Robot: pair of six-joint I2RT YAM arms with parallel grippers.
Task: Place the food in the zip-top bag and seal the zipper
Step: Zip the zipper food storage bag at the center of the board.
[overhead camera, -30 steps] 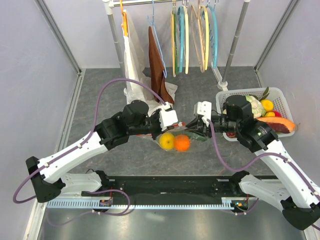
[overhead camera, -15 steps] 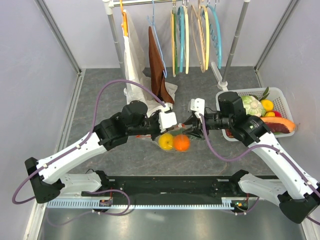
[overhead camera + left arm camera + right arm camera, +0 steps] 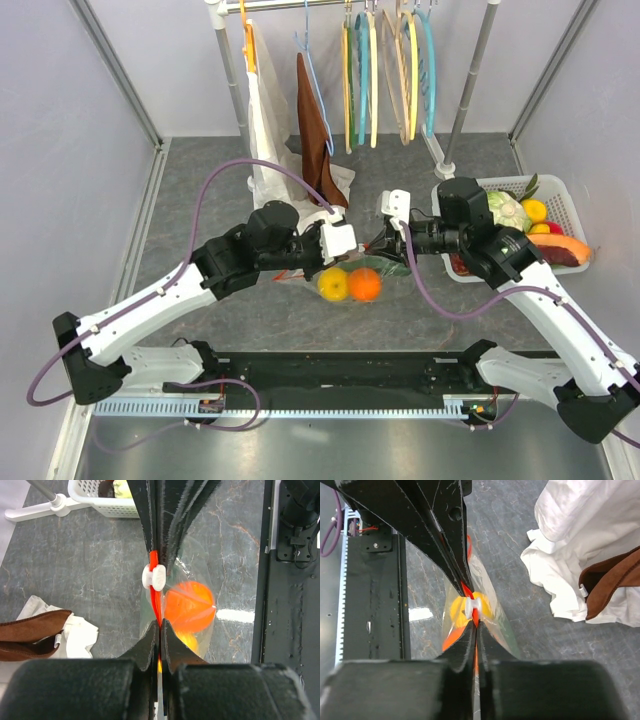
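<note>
The zip-top bag hangs between my two grippers above the table. It holds the round orange, the yellow fruit and a dark green cucumber. My left gripper is shut on the orange-red zipper. My right gripper is shut on the same zipper from the other side. The white slider sits on the strip between the two pairs of fingertips and also shows in the right wrist view. In the top view the grippers nearly touch: left gripper, right gripper.
A white slatted basket at the right holds a pale green cabbage and an orange slab. A clothes rack at the back carries coloured hangers, a white garment and a brown cloth.
My right gripper has shifted a little to the left along the zipper, closer to my left gripper. The bag, the food and the left arm have barely moved.
</note>
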